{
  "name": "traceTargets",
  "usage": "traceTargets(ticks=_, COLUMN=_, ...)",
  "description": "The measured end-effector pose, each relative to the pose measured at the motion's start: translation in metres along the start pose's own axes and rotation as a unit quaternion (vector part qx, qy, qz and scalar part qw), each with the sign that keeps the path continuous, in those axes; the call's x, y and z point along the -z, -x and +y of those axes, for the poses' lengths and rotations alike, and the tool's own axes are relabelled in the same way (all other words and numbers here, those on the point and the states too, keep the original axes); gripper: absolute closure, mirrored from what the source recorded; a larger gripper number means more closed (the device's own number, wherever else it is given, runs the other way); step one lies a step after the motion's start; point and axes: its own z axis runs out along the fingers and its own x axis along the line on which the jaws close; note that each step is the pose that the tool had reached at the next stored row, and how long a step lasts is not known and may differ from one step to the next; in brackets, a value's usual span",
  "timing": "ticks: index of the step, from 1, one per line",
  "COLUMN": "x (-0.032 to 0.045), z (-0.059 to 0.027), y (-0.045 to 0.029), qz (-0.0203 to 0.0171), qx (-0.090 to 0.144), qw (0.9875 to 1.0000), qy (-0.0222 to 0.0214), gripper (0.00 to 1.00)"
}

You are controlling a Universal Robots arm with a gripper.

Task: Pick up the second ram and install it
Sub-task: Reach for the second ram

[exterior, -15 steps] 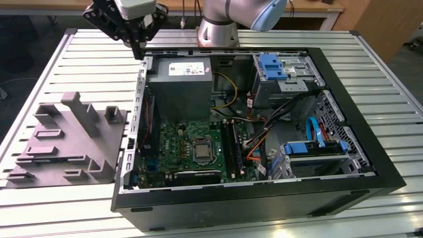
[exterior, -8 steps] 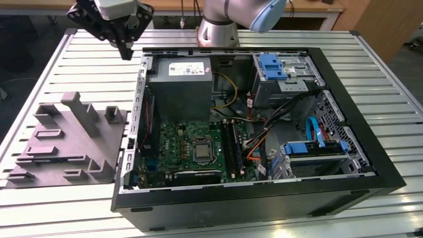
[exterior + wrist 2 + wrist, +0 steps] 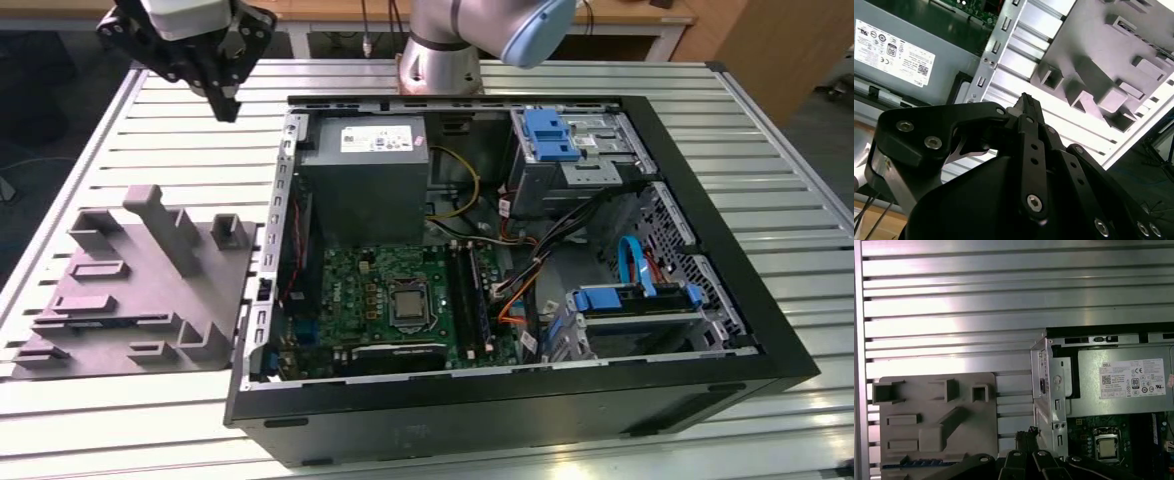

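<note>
While the arm hangs over the corner at the exterior view's left, the slatted metal bench [image 3: 747, 110] offers the most open room there: bare slats run from the far end of the grey fixture to the bench's far edge. The open computer case [image 3: 534, 400] takes up the middle and the exterior view's right of the bench, its walls black except for the bare silver metal on the left. The moulded grey fixture [image 3: 134, 290] lies flat just beside the case's wall, with a thin strip of bare slat between the two in the first wrist view. Inside the case, the grey power supply [image 3: 360, 180] fills the far end and the green motherboard [image 3: 374, 290] the near end, its long black slots [image 3: 467, 290] running beside the processor.

The gripper [image 3: 227, 108] hovers above the bench just outside the case's far corner, fingers drawn together on nothing, touching no object. The second wrist view looks past the gripper [image 3: 1026, 100] at the case rim and the fixture's raised blocks. The first wrist view adds the second ram [image 3: 919, 463], a thin blue-black strip seated edge-up in the fixture, apart from the gripper [image 3: 1027, 432].
</note>
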Motion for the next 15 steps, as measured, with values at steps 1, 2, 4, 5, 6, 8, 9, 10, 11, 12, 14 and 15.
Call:
traceTargets(ticks=1, x=0.0001, z=-0.0002, y=-0.0032, qz=0.0, qx=0.0, qw=1.0, qy=0.0, gripper=0.9)
traceTargets(ticks=2, x=0.0001, z=-0.0005, y=-0.0065, qz=-0.0001, qx=0.0, qw=1.0, qy=0.0001, gripper=0.9)
traceTargets(ticks=4, x=0.0003, z=-0.001, y=-0.0138, qz=-0.0001, qx=0.0, qw=1.0, qy=0.0, gripper=0.9)
traceTargets(ticks=5, x=0.0004, z=-0.0013, y=-0.0175, qz=-0.0002, qx=0.0, qw=1.0, qy=0.0001, gripper=0.9)
traceTargets(ticks=6, x=0.0005, z=-0.0016, y=-0.0213, qz=-0.0002, qx=0.0, qw=1.0, qy=0.0001, gripper=0.9)
traceTargets(ticks=8, x=0.0007, z=-0.0022, y=-0.029, qz=-0.0003, qx=0.0, qw=1.0, qy=0.0, gripper=0.9)
traceTargets(ticks=9, x=0.0008, z=-0.0025, y=-0.0333, qz=-0.0003, qx=0.0, qw=1.0, qy=0.0001, gripper=0.9)
traceTargets(ticks=10, x=0.0008, z=-0.0028, y=-0.0372, qz=-0.0005, qx=0.0, qw=1.0, qy=0.0001, gripper=0.9)
traceTargets(ticks=11, x=0.0009, z=-0.0031, y=-0.0411, qz=-0.0005, qx=0.0, qw=1.0, qy=0.0001, gripper=0.9)
traceTargets(ticks=12, x=0.0011, z=-0.0034, y=-0.0449, qz=-0.0005, qx=0.0, qw=1.0, qy=0.0, gripper=0.9)
traceTargets(ticks=14, x=0.0012, z=-0.004, y=-0.0526, qz=-0.0005, qx=0.0, qw=1.0, qy=0.0, gripper=0.9)
traceTargets(ticks=15, x=0.0013, z=-0.0042, y=-0.0564, qz=-0.0006, qx=0.0, qw=1.0, qy=0.0001, gripper=0.9)
